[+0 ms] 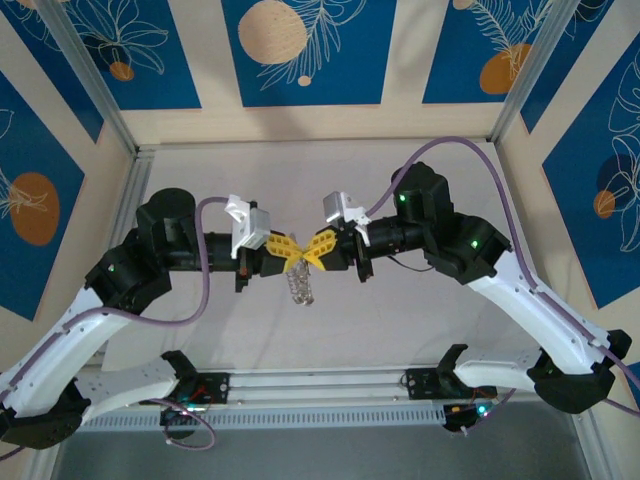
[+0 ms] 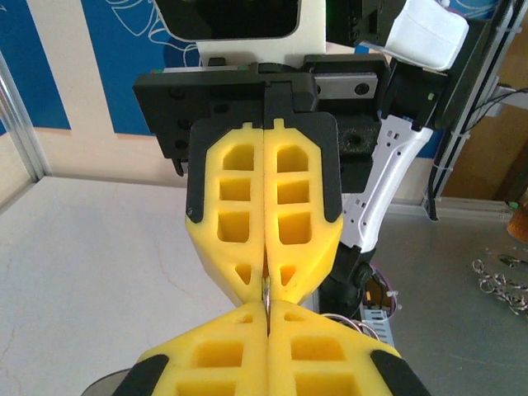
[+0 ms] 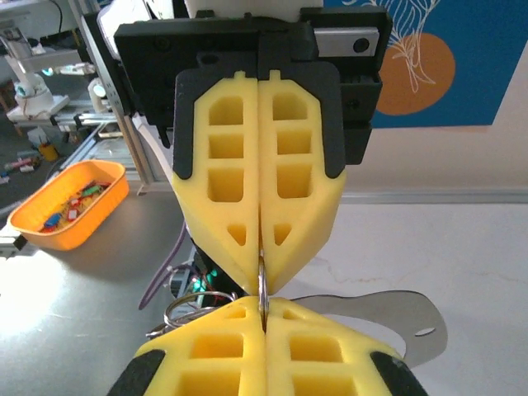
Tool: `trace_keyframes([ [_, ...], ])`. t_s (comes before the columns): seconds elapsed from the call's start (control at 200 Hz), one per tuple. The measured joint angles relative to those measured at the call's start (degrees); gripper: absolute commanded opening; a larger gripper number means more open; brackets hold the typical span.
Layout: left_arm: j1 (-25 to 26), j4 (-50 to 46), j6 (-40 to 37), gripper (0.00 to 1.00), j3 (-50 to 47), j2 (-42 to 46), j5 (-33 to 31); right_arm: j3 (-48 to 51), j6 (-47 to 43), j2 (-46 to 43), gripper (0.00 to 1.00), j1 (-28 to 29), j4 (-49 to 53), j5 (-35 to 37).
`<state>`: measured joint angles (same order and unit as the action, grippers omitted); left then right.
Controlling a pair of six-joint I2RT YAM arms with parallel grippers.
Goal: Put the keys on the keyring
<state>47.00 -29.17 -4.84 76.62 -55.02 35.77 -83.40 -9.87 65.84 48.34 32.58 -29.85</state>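
Tip to tip, the left tool (image 1: 293, 256) and right tool (image 1: 312, 255) each clamp what looks like the keyring (image 1: 301, 285), hanging just below them.

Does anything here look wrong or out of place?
Nothing looks spilled or broken. The left gripper and right gripper meet tip to tip above the table, both shut on the keyring, whose silvery bunch dangles beneath them.

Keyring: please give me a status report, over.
Shut: left claw, right claw, tip to tip. Both pinch keyring, hanging over table. No obstacle near.
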Motion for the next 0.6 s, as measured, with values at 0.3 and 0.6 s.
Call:
trace_keyframes([
  [0.3,-0.1,0.3,-0.3,0.34,-1.1,0.5,-4.7,-7.8,-5.6,3.8,0.00,0.6,9.3,8.1],
  [0.6,-0.1,-13.4,-6.5,0.47,6.4,-3.9,-10.3,-19.4,-13.1,10.2,0.00,3.5,22.3,20.8],
])
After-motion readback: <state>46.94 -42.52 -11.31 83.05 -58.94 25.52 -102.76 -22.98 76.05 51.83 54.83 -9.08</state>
